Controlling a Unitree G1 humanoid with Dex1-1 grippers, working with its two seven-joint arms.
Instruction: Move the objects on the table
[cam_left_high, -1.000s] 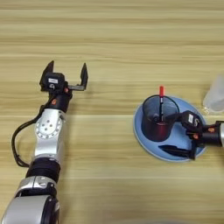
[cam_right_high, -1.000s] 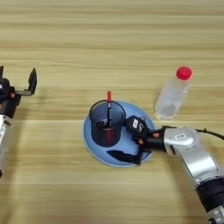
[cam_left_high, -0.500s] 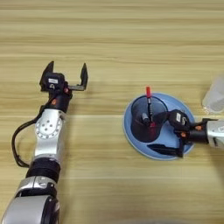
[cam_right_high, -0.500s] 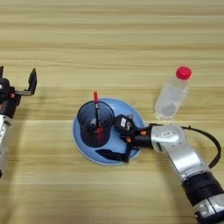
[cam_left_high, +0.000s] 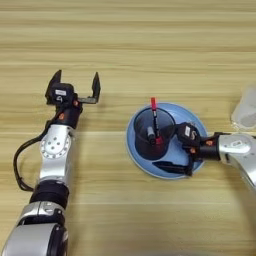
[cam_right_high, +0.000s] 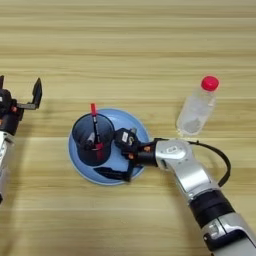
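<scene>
The round light-blue plate (cam_left_high: 136, 159) lies right of the table's middle. On it stands the dark translucent cup (cam_left_high: 150, 134), with the red-tipped pen (cam_left_high: 154, 116) upright inside. My right gripper (cam_left_high: 169, 149) reaches in from the right and rests on the plate right of the cup. It is open, with one finger by the cup's side and the other finger (cam_left_high: 171, 167) lying across the plate's near part. The clear bottle with red cap (cam_right_high: 197, 107) stands upright, apart, to the far right. My left gripper (cam_left_high: 75, 83) is open and empty at the left.
The wooden table (cam_left_high: 130, 45) has free room behind and in front of the plate. My left arm (cam_left_high: 54, 160) lies along the left side. A black cable (cam_right_high: 220, 160) loops off the right arm.
The plate, with cup and pen on it, has slid left across the table together with my right gripper. The bottle and the left arm have stayed put.
</scene>
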